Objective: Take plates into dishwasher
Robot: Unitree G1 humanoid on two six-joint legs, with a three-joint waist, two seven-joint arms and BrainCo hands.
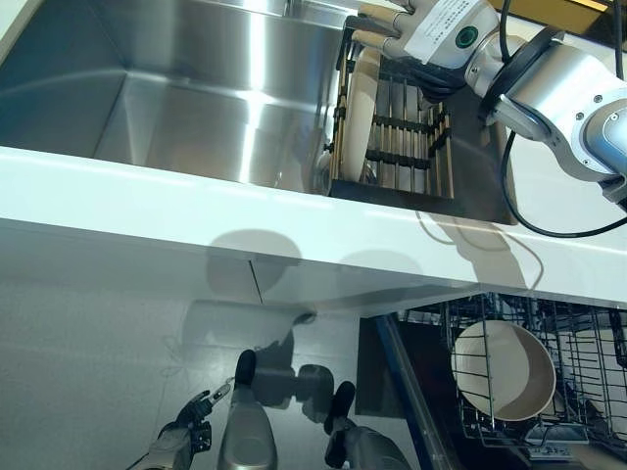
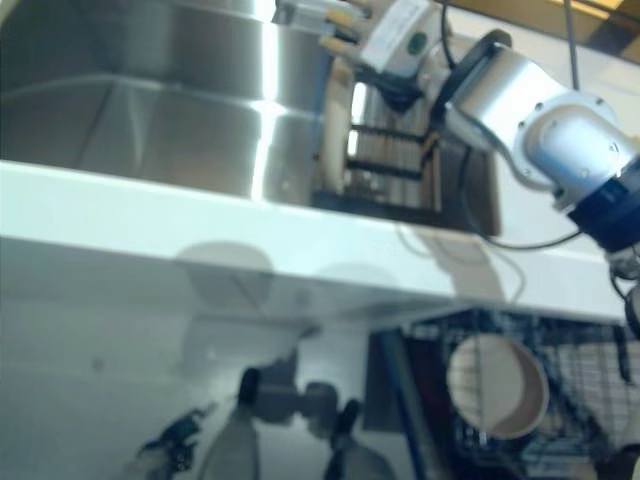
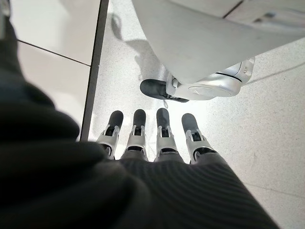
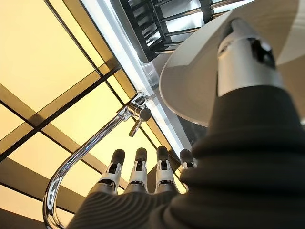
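1. A pick-up is in hand: the right hand (image 4: 238,52) is reached to the cream plate (image 1: 364,108) standing on edge in the dark slatted rack (image 1: 397,147) beside the steel sink (image 1: 176,88), thumb on its face, fingers straight, no grip closed.
2. A firm pinch is judged needed next, then a lift clear of the slats.
3. One round, smooth bowl already sits in the wire dishwasher rack (image 1: 578,372) below the white bench (image 1: 147,196).
4. The left hand (image 3: 152,138) hangs idle, fingers straight.

I look down on a white surface (image 1: 147,191) edging a steel sink (image 1: 196,88), grey speckled floor (image 1: 98,343) below, chrome tap (image 4: 86,157) against yellow panels (image 4: 43,52).
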